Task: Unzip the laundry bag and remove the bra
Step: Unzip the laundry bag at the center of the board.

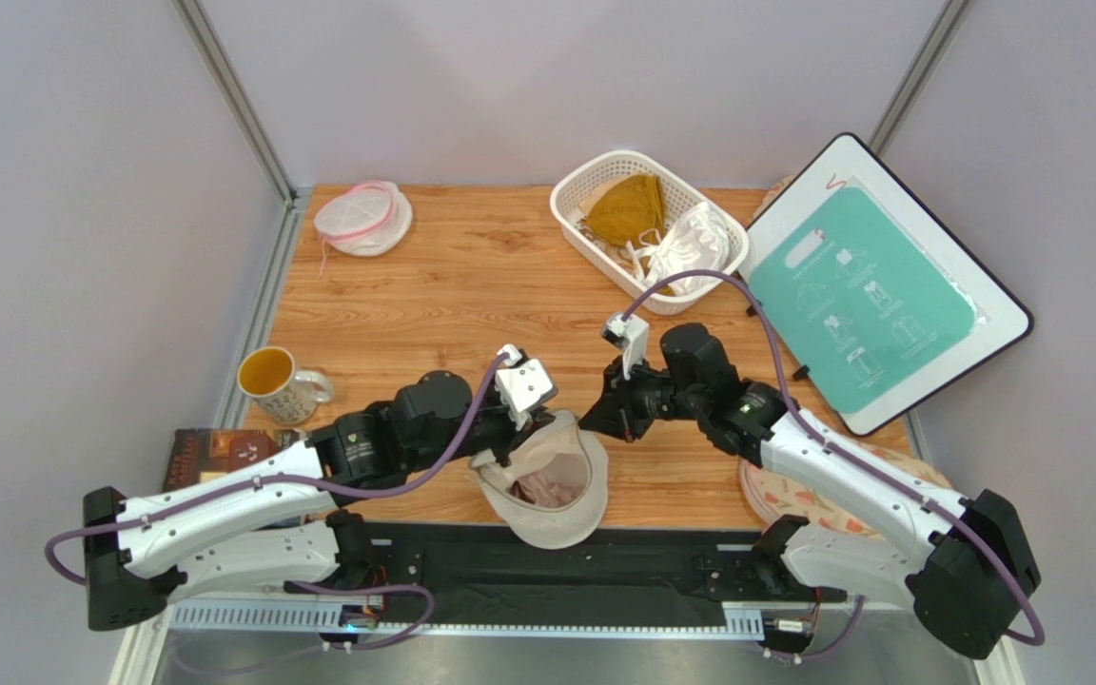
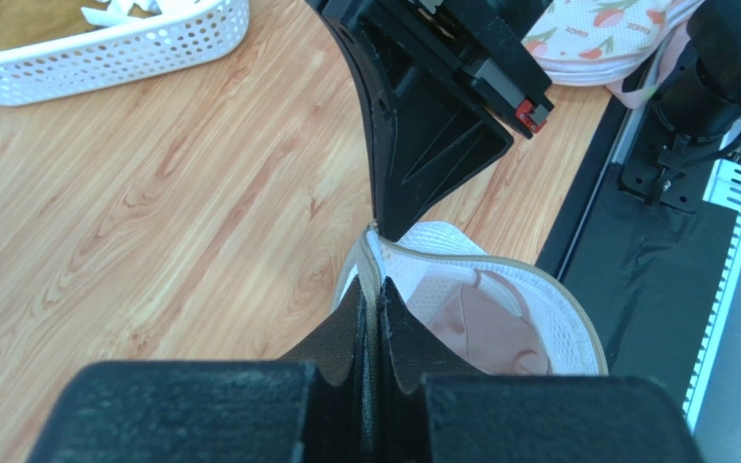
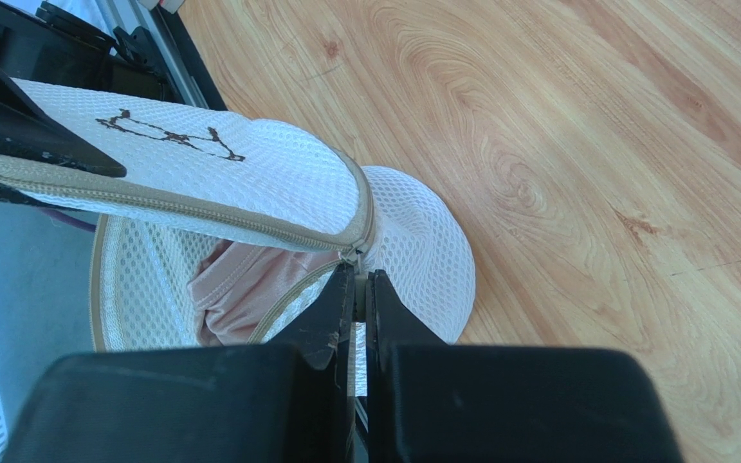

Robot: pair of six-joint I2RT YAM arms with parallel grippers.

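The whitish mesh laundry bag lies at the near table edge between the arms, its beige-zippered lid lifted open. The dusty-pink bra sits inside; it also shows in the left wrist view and the right wrist view. My left gripper is shut on the bag's beige zipper rim at its left side. My right gripper is shut on the zipper pull at the bag's right side, where the open zipper ends. In the top view the left gripper and right gripper flank the bag.
A white basket with a mustard-yellow bra and a white bra stands at the back. A small pink-rimmed mesh pouch lies back left. A mug stands left. A teal board leans right. A floral cloth lies near right.
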